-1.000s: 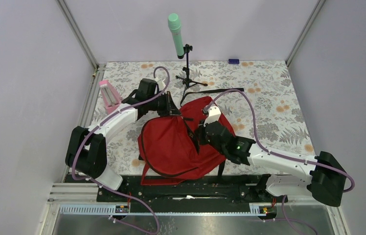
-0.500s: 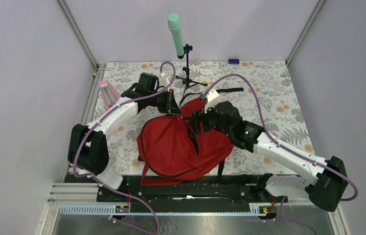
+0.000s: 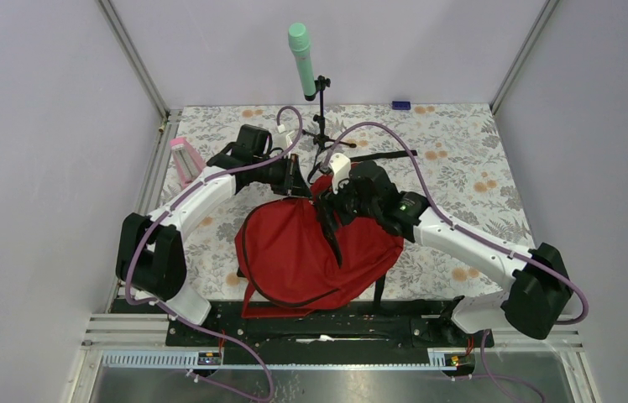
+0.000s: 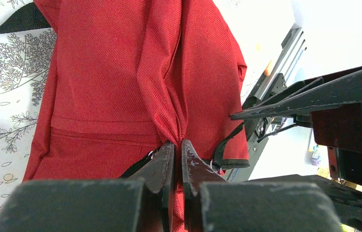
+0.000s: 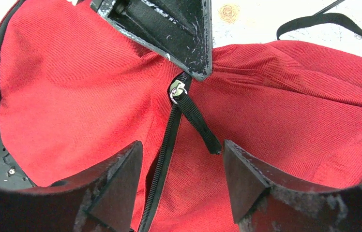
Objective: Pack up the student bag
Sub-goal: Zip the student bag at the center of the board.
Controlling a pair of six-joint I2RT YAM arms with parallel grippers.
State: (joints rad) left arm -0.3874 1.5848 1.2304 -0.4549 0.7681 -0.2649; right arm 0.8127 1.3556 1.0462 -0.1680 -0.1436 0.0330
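Observation:
The student bag [image 3: 294,252], dark red with black zippers, lies mid-table between the arms. My left gripper [image 3: 300,186] is shut on a fold of red fabric at the bag's far top end; the left wrist view shows that fabric [image 4: 101,72] pinched between its jaws [image 4: 178,147]. Right beside it, my right gripper [image 3: 332,201] hovers open over the bag. In the right wrist view its fingers [image 5: 183,150] straddle the black zipper [image 5: 162,159] and the black pull strap [image 5: 196,121], touching neither. The left gripper's finger [image 5: 169,24] shows just above the zipper's slider.
A green microphone [image 3: 300,50] on a black tripod [image 3: 325,134] stands behind the bag. A pink item [image 3: 185,161] lies at the left edge, a small blue thing [image 3: 400,105] at the back. A black strap [image 3: 382,157] trails to the right. A black rail [image 3: 336,323] runs along the near edge.
My right gripper has opened and moved up and left along the bag to its top, next to the left gripper. The left gripper has kept its grip and shifted slightly back.

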